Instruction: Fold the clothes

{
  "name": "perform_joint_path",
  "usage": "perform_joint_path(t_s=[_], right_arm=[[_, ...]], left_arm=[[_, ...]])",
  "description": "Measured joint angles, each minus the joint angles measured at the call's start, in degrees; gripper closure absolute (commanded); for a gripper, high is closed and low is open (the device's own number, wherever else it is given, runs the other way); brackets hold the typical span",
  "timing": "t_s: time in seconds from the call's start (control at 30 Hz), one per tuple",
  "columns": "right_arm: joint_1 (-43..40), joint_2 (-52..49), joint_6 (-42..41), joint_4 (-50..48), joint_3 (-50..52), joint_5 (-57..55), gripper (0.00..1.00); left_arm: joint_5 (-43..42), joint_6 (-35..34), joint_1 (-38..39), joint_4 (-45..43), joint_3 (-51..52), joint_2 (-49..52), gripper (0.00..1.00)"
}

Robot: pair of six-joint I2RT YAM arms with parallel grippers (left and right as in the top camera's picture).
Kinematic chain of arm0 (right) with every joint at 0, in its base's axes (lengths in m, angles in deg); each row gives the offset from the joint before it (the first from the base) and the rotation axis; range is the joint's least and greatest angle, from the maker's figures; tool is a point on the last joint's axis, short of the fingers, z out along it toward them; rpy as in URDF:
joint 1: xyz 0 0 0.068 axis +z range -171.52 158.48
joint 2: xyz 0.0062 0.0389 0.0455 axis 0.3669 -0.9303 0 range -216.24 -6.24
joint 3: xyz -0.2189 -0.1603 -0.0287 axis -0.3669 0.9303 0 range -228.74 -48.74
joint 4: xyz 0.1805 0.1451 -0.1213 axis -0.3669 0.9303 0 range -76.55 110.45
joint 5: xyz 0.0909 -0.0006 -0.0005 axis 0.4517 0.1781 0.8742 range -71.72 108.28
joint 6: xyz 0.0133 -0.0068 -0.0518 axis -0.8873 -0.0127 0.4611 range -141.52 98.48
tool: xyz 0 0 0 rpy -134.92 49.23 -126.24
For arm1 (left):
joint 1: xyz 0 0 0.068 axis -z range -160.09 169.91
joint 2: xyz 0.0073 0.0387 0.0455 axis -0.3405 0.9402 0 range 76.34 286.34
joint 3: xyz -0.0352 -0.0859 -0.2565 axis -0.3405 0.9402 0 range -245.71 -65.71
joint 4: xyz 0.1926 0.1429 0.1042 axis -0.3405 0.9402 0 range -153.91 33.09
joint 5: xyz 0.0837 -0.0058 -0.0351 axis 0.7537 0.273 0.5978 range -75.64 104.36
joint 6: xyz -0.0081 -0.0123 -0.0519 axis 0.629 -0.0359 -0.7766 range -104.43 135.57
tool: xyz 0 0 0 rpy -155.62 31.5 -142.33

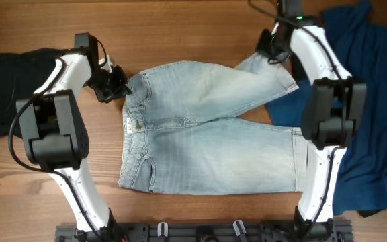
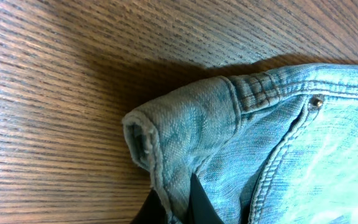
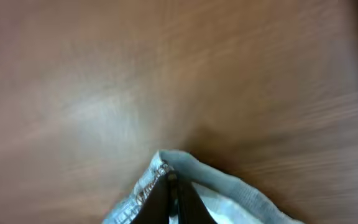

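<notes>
The pale denim shorts [image 1: 207,134] lie on the wooden table, waistband to the left, legs to the right. The far leg is partly lifted and drawn toward the back right. My left gripper [image 1: 121,86] is shut on the far corner of the waistband [image 2: 179,134]; its black fingers [image 2: 176,208] pinch the denim edge. My right gripper [image 1: 269,46] is shut on the hem of the far leg [image 3: 185,171], held just above the table; its fingers [image 3: 169,196] clamp the hem. A dark navy garment [image 1: 375,107] lies at the right, a black one [image 1: 5,87] at the left.
The navy garment spreads over the right side of the table under the right arm. The black garment sits at the left edge by the left arm. Bare wood [image 1: 180,27] shows at the back. A black rail [image 1: 200,232] runs along the front edge.
</notes>
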Motion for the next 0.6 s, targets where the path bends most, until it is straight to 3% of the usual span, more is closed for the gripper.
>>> perform_joint_path(t_s=[0.03,0.13,0.27,0.37,0.43,0.5,0.53,0.6], right_arm=[[-0.7,0.2,-0.7,-0.8,-0.5,-0.2,0.43],[-2.3,0.7,-0.5,2.4,-1.2,-0.4,0.40],[-2.1,2.2,0.5,10.7,-1.2,-3.4,0.38],[-2.9,8.4,0.6,16.0,-1.2,-6.1,0.37],[-3.5,13.0,0.8,19.0,-1.3,-6.8,0.37],[-4.2,17.0,1.0,24.9,-1.7,-7.4,0.34],[-4.2,17.7,1.0,27.1,-1.9,-7.5,0.30],[-4.2,17.7,1.4,34.4,-2.0,-7.5,0.12]], left_arm=[[0.0,0.0,0.0,0.0,0.0,0.0,0.96],[0.0,0.0,0.0,-1.1,0.1,0.0,0.96],[0.3,-2.1,-0.8,-9.4,0.4,0.0,0.96],[0.3,-3.3,-4.4,-10.3,0.2,0.3,0.95],[-0.3,-3.5,-7.1,-8.9,-0.8,0.4,0.78],[-2.1,-4.1,-10.8,-7.0,-2.3,0.4,0.52],[-2.6,-3.7,-11.9,-6.3,-2.7,0.3,0.33],[-3.7,-2.6,-13.6,0.0,-2.9,-1.6,0.18]])
